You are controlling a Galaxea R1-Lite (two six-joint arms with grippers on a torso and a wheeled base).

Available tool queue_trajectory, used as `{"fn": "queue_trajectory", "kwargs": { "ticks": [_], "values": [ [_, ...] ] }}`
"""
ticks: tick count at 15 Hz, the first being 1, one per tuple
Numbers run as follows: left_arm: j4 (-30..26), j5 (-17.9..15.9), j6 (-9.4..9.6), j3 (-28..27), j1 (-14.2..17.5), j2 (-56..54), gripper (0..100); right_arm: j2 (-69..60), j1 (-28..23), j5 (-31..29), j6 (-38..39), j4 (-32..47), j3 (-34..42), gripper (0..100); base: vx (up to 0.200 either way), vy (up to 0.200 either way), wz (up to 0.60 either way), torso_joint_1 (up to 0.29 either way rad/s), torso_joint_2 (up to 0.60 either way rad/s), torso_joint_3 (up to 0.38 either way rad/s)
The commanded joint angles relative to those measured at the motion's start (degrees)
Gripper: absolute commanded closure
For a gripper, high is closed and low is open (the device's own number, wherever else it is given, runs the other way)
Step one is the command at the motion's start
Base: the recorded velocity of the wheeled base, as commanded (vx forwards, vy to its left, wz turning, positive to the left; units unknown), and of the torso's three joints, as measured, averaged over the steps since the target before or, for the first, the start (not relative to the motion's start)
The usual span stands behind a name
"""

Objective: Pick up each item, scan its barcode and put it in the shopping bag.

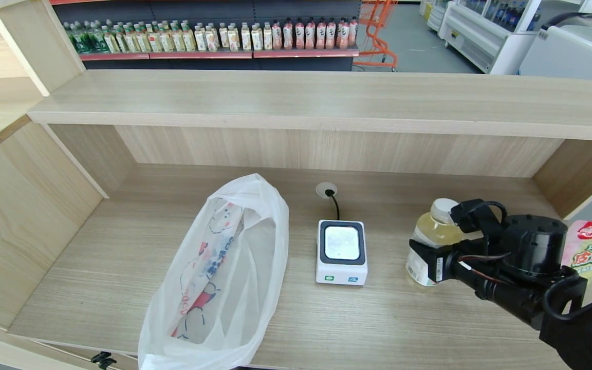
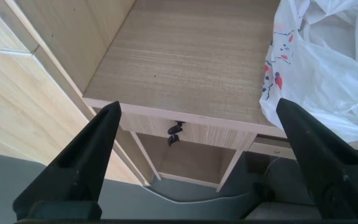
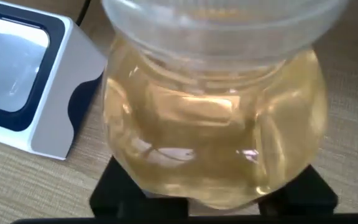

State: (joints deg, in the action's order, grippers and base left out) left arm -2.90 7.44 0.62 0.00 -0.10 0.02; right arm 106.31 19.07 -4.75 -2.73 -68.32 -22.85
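Observation:
A clear bottle [image 1: 432,231] of pale yellow drink with a white cap stands upright on the counter, right of the white barcode scanner [image 1: 341,251]. My right gripper [image 1: 427,253] is closing on its lower labelled part, coming in from the right. In the right wrist view the bottle [image 3: 210,124] sits between the black fingers [image 3: 114,190], with the scanner [image 3: 17,112] beside it. The white shopping bag [image 1: 224,277] lies open to the scanner's left with a cartoon print on it. My left gripper [image 2: 197,162] hangs open and empty above the counter's front edge, near the bag [image 2: 328,68].
A pink and green snack pack [image 1: 591,246] lies at the far right behind my right arm. The scanner's black cable [image 1: 334,203] runs to a hole at the back. Wooden side walls and a shelf [image 1: 327,103] overhead enclose the counter [image 1: 378,318].

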Motion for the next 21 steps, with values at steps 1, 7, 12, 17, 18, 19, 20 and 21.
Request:
{"fn": "queue_trajectory", "kwargs": {
  "ticks": [1,7,12,17,18,19,20,21],
  "values": [
    [0.00,0.03,-0.01,0.00,0.01,-0.02,0,0.47,-0.26,-0.17,-0.08,0.03,0.08,100,0.000,0.000,0.00,0.000,0.00,0.000],
    [0.00,0.03,-0.01,0.00,0.01,-0.02,0,1.18,-0.26,2.38,-2.19,-5.86,-1.24,100,0.000,0.000,0.00,0.000,0.00,0.000],
    [0.00,0.03,-0.01,0.00,0.01,-0.02,0,-23.52,-5.53,33.76,12.13,25.43,-16.00,100,0.000,0.000,0.00,0.000,0.00,0.000],
    [0.00,0.03,-0.01,0.00,0.01,-0.02,0,-30.90,-3.42,56.17,14.68,28.41,-17.06,100,0.000,0.000,0.00,0.000,0.00,0.000],
    [0.00,0.03,-0.01,0.00,0.01,-0.02,0,-31.17,-1.58,56.17,16.00,28.41,-17.06,100,0.000,0.000,0.00,0.000,0.00,0.000],
    [0.00,0.03,-0.01,0.00,0.01,-0.02,0,-31.26,-0.35,56.17,16.88,28.41,-17.06,100,0.000,0.000,0.00,0.000,0.00,0.000],
    [0.00,0.03,-0.01,0.00,0.01,-0.02,0,-31.52,1.59,56.26,18.02,28.50,-16.79,100,0.000,0.000,0.00,0.000,0.00,0.000],
    [0.00,0.03,-0.01,0.00,0.01,-0.02,0,-31.61,2.20,56.26,18.46,28.85,-16.71,100,0.000,0.000,0.00,0.000,0.00,0.000]
  ]
}}
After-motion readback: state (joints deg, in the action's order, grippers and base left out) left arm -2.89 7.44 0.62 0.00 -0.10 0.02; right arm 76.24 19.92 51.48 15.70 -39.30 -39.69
